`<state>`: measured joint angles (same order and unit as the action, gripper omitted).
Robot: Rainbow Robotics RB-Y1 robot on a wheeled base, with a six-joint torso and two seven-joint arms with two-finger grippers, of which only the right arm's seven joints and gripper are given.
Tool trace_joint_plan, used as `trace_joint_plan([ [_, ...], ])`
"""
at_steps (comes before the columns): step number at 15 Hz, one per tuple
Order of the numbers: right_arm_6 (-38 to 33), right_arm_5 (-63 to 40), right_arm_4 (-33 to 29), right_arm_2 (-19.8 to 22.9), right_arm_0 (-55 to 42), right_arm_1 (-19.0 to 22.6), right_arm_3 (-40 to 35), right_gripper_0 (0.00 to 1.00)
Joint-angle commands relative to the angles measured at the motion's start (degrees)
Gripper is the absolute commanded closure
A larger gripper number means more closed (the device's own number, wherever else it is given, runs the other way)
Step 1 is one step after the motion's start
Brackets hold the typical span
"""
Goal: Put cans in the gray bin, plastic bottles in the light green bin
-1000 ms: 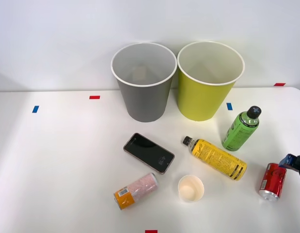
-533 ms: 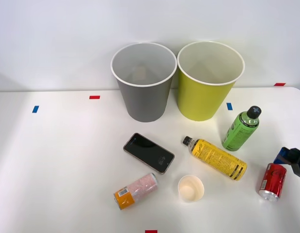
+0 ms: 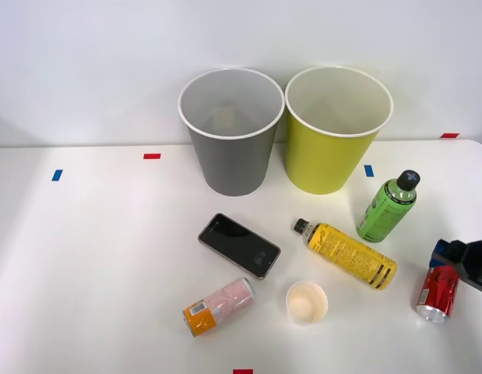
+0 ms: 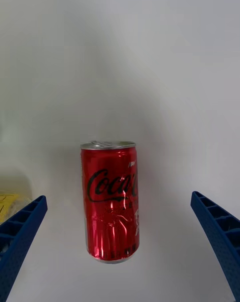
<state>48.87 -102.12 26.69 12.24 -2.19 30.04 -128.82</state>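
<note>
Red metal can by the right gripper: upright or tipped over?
Tipped over. The red metal can lies on its side on the white table, silver ends facing sideways.

My fingers (image 4: 20,232) spread wide w/ bare table (image 4: 165,107) each side of red can (image 4: 110,202); yellow bottle (image 3: 350,255) lies nearby, green bottle (image 3: 388,206) beyond.

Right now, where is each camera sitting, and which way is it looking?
Front view: sits above the arms, looking forward and down at the table with the gray bin and light green bin; the right hand pokes in at the right edge.
Right wrist view: sits on the right arm's wrist, looking at the red can lying on the table; its two blue fingers show at the corners, wide open.
Both views share the red can.
</note>
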Motion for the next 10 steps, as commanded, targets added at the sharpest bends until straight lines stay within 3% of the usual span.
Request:
trace_joint_plan([
  [1, 0.2, 0.1, -1.1, -1.3, 1.3, 0.0, 1.7, 0.0],
  [10, 0.7, 5.8, -3.8, -3.8, 1.4, 0.0, 8.1, 0.0],
])
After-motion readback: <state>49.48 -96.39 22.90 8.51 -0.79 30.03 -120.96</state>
